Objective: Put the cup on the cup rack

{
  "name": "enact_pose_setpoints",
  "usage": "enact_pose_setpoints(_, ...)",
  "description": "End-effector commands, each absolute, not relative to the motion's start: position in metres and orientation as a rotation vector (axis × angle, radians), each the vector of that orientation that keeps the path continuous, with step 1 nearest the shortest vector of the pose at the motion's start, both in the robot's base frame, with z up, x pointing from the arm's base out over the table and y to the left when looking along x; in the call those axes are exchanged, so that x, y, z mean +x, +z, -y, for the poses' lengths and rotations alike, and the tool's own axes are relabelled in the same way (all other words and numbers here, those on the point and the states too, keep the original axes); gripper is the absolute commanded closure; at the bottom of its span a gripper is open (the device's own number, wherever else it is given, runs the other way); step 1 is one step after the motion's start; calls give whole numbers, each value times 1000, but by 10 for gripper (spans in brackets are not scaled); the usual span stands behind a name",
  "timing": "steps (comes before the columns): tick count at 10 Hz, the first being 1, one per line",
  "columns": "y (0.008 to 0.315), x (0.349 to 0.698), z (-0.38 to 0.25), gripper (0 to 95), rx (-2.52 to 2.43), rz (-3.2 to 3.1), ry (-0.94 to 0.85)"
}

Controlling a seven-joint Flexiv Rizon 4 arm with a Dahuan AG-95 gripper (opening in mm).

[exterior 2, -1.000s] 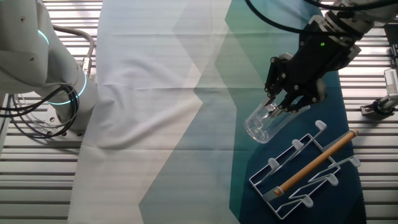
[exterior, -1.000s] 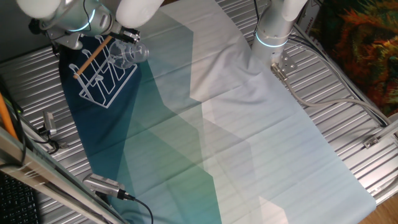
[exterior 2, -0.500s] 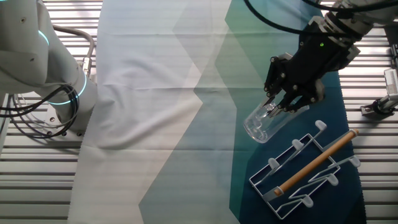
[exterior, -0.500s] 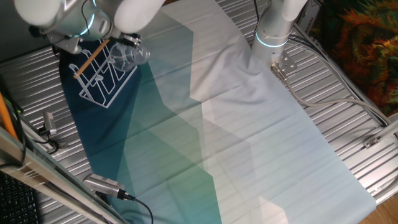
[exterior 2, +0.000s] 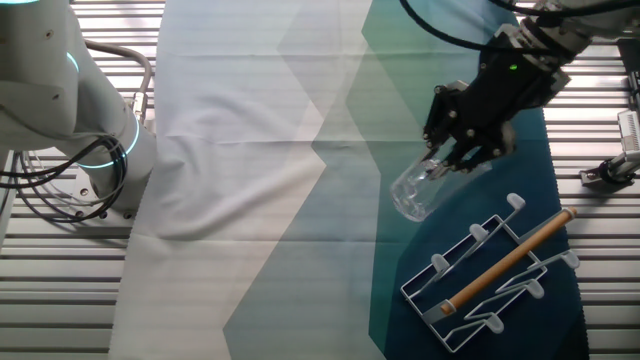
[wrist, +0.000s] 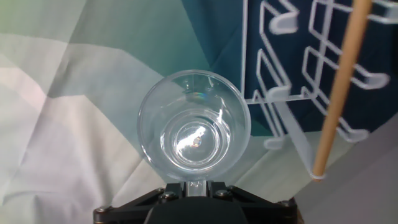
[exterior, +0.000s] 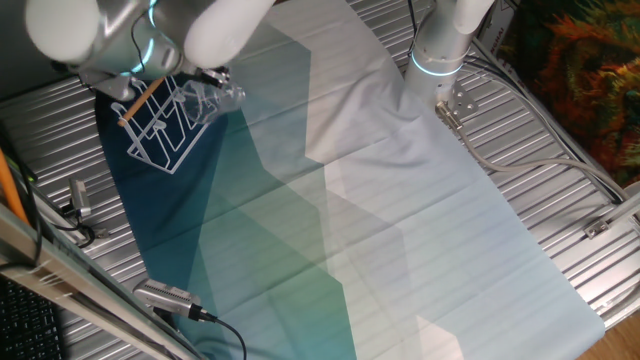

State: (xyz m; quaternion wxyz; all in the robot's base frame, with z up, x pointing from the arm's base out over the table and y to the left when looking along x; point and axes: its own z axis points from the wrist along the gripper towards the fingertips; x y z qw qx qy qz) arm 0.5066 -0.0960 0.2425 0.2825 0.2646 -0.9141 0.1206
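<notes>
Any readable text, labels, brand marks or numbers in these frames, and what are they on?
No readable text in any view.
The cup, the cup rack and the patterned cloth carry no lettering.
The gripper and both arms show no legible label.

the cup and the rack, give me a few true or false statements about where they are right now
1. The gripper holds the cup above the cloth. True.
2. The cup already hangs on a peg of the cup rack. False: it is still in the jaws, beside the rack and apart from it.
3. The wooden rod lies along the top of the rack. True.
4. The cup is full of dark liquid. False: it is clear and looks empty in the hand view.
5. The rack stands on the white part of the cloth. False: it stands on the dark blue part.
</notes>
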Motion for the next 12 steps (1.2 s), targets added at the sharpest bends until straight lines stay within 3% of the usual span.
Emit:
enact_pose_setpoints(1, 223, 498, 97, 950, 705, 2467, 324)
enact_pose_setpoints(12, 176, 489, 96, 950, 682, 2461, 351)
